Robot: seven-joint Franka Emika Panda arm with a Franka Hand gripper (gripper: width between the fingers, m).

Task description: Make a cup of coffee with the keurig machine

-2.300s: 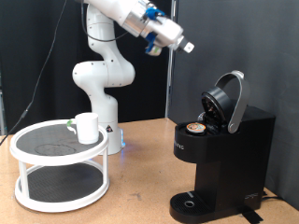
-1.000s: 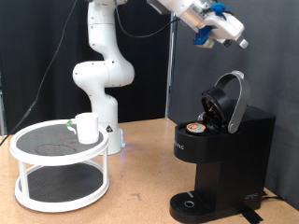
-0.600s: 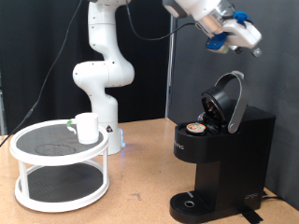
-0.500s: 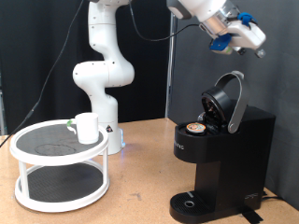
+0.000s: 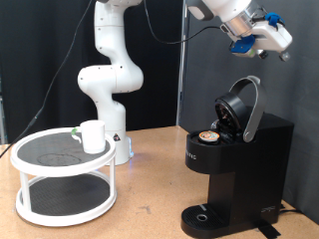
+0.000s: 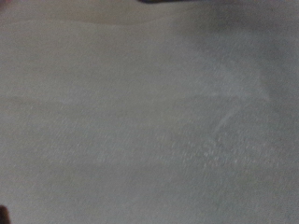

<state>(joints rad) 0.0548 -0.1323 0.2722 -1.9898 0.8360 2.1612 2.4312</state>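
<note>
The black keurig machine (image 5: 237,164) stands at the exterior view's right with its rounded lid (image 5: 245,106) raised. A small pod with a brown top (image 5: 207,136) sits in its open chamber. The white cup (image 5: 93,135) stands on the top tier of a white round rack (image 5: 62,171) at the exterior view's left. My gripper (image 5: 283,48) is high at the exterior view's top right, above and to the right of the raised lid, apart from it. Nothing shows between its fingers. The wrist view shows only a blurred grey surface.
The robot's white base (image 5: 108,85) stands behind the rack. The wooden table (image 5: 140,209) carries the rack and the machine. A black curtain hangs behind. The machine's round drip base (image 5: 204,217) holds nothing.
My gripper has swung from above the table's middle to the exterior view's right, and over the last second has moved further right and slightly down, above the raised lid. Cup, pod and machine unmoved.
</note>
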